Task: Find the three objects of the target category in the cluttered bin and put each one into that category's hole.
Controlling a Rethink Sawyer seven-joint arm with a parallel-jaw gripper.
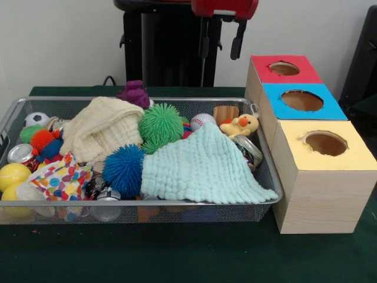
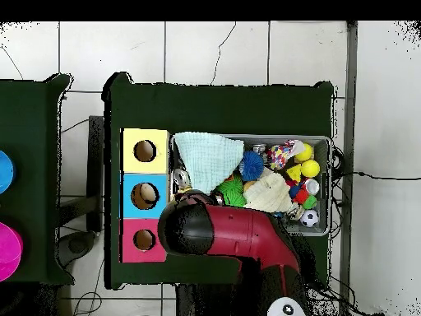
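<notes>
Nearest to us in the front view lies the dark green worktop (image 1: 177,253), and on it the cluttered bin (image 1: 177,209), a wide shallow tray of silver wire mesh. Just beside its right end stands a pale wooden box with a yellow top, and in that top we see the round rough-edged hole (image 1: 325,142), with nothing in it that we can make out.

At the bin's near left corner we find one small white cloth printed with coloured patches (image 1: 60,178), lying among two yellow balls (image 1: 12,175) and a small can (image 1: 22,154). We cannot pick out any other printed cloths from here. To its right sits a blue spiky ball (image 1: 123,170), touching the large mint waffle cloth (image 1: 203,168) that spreads over the bin's right half.

Further back we see a cream waffle cloth (image 1: 103,130), a green spiky ball (image 1: 160,125), a yellow duck toy (image 1: 240,125), a baseball (image 1: 202,121) and a purple toy (image 1: 135,93) at the far rim. Behind the yellow box stand a blue-topped box (image 1: 301,101) and a red-topped box (image 1: 284,69).

Farthest off, the pincer (image 1: 221,41) hangs from the red arm above the bin's far edge, well clear of the clutter, its two black fingers parted and holding nothing. From overhead, the arm (image 2: 238,234) covers the bin's side nearest the robot.
</notes>
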